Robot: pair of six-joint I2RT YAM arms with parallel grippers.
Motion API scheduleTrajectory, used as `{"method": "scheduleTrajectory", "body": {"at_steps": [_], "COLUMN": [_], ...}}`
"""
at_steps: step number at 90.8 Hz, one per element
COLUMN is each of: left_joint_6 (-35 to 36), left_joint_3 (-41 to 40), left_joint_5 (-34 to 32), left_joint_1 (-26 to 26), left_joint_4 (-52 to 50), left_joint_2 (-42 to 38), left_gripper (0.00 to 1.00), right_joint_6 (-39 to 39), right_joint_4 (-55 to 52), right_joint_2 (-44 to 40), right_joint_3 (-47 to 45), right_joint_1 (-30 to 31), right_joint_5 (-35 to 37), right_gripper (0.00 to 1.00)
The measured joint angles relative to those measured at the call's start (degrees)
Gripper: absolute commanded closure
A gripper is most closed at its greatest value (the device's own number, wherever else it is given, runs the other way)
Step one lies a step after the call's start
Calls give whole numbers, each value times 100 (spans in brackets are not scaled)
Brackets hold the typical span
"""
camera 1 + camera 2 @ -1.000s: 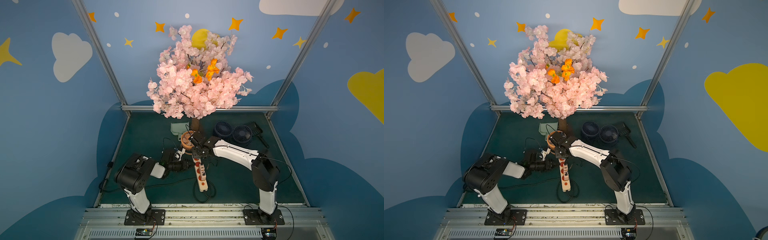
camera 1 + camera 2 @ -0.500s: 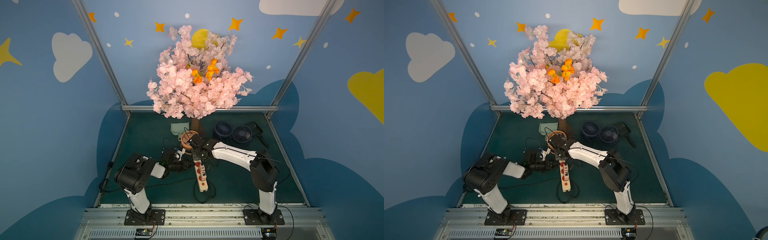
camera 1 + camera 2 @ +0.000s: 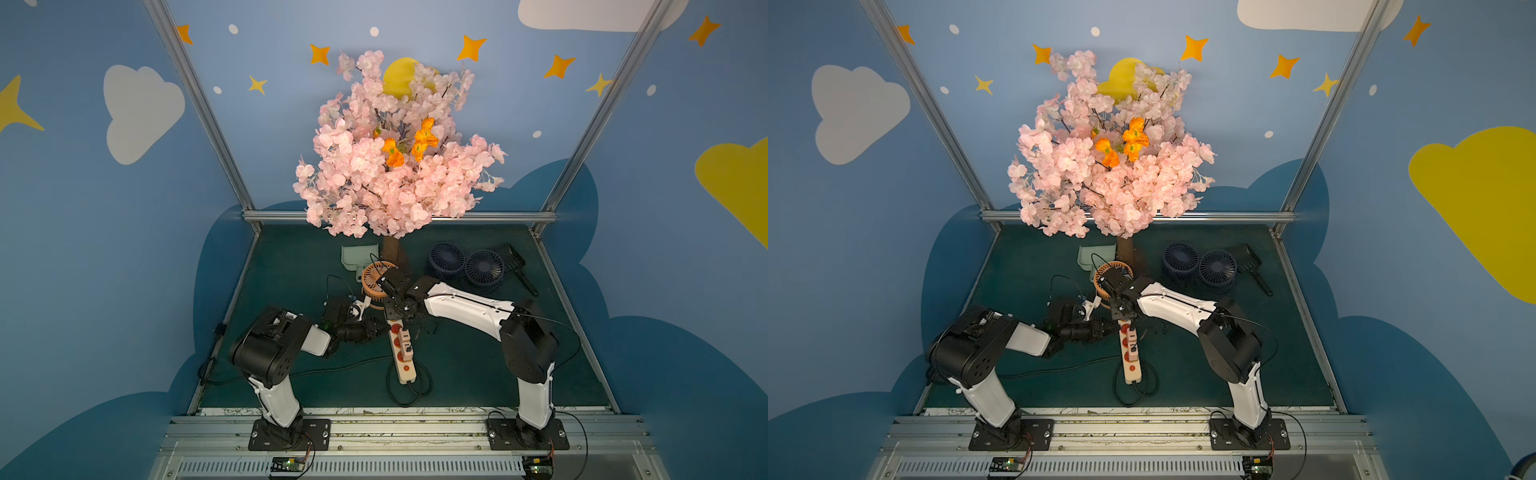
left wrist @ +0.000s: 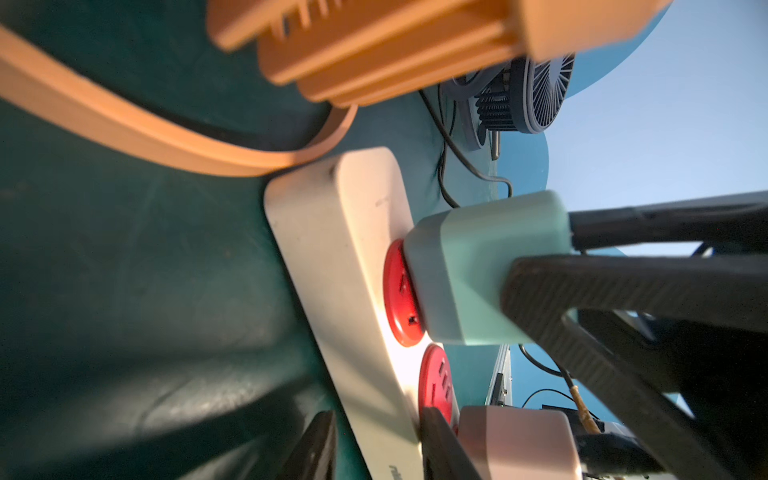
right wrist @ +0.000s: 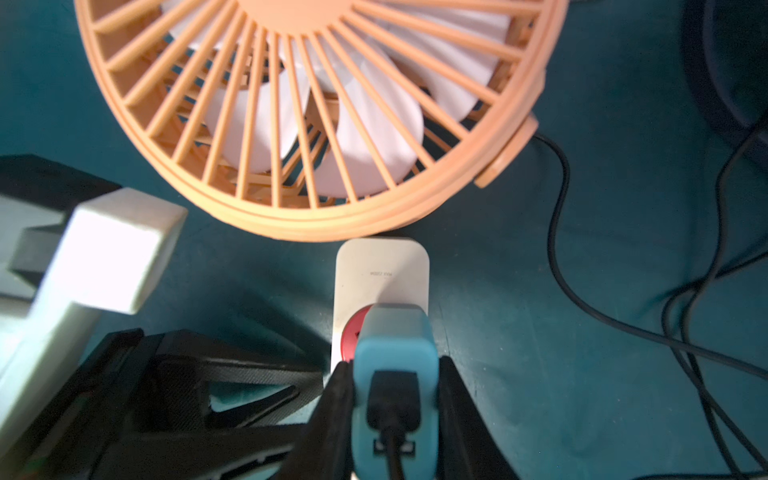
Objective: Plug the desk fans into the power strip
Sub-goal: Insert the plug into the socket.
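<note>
The power strip (image 3: 402, 348) lies in the middle of the green table (image 3: 478, 365), its long side running from near to far, and its far end almost touches the base ring of the orange desk fan (image 3: 377, 279). In the right wrist view the pale blue-green plug adapter (image 5: 395, 374) stands on the farthest red socket (image 5: 353, 328) of the strip (image 5: 382, 270), with a black cable going into its top. The right end effector (image 5: 395, 399) is closed on this plug adapter, one black finger (image 5: 338, 399) pressed on each side of it. The left wrist view shows the adapter (image 4: 478, 266) flush against the red socket (image 4: 399, 299), and whether its pins are fully in I cannot tell. In that view a pinkish adapter (image 4: 519, 440) sits on a nearer socket. The left end effector (image 4: 376, 444) is nearly closed around the strip (image 4: 332, 249) from the left side, with one dark finger (image 4: 316, 444) on each side of the cream body, so it seems to hold the strip. In both top views the two arms meet over the far end of the strip (image 3: 1131, 353). Two dark blue fans (image 3: 465, 264) lie to the far right with a black scoop (image 3: 513, 262) beside them, a pale green scoop (image 3: 357, 255) lies to the far left of the orange fan, and a pink blossom tree (image 3: 395, 166) stands at the far edge of the table.
</note>
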Motion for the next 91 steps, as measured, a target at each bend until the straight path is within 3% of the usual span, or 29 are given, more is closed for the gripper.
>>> {"method": "scheduleTrajectory", "body": {"at_steps": [91], "left_joint_6": [0], "left_joint_3": [101], "left_joint_5": [-7], "left_joint_1": [0], "left_joint_4": [2], "left_joint_2": [50], "left_gripper": [68], "right_joint_6": [-42], "right_joint_4": [192], "right_joint_2": [-26], "right_joint_3": [-179], "right_joint_1": [28], "right_joint_5": [133], "right_gripper": [100]}}
